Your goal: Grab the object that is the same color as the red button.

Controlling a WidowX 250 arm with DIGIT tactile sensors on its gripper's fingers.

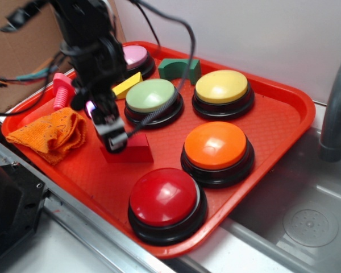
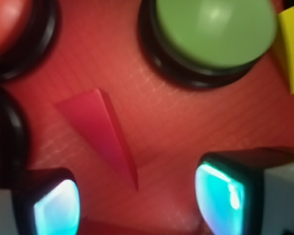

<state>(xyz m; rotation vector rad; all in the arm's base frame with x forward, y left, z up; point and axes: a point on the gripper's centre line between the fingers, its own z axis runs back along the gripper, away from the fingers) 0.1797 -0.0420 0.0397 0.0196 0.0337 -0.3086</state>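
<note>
Red button (image 1: 166,203): nearest thing on the tray, lower middle of the exterior frame; glossy deep-red dome on a round black base.
Tray (image 1: 275,128): red, textured, set beside a metal sink (image 1: 307,222) at lower right.
Orange button (image 1: 217,149): just behind and right of the red one.
Red wedge (image 1: 133,151): left of centre on the tray floor, between the red button and the green button; in the wrist view it (image 2: 100,129) lies flat, its thin tip pointing to the lower middle of the frame.
Gripper (image 1: 115,136): comes down from the upper left, its tip right at the wedge's left end. In the wrist view the fingers (image 2: 56,208) stand wide apart at the bottom corners, nothing between them; the wedge lies just ahead, closer to the left finger.
Orange cloth (image 1: 51,133): crumpled at the tray's left edge.
Green button (image 1: 152,99): behind the wedge.
Yellow wedge (image 1: 127,85): just left of the green button.
Yellow button (image 1: 222,91): upper right.
Pink bolt (image 1: 61,90): far left.
Green block (image 1: 179,68) and pink button (image 1: 135,57): farthest back.
</note>
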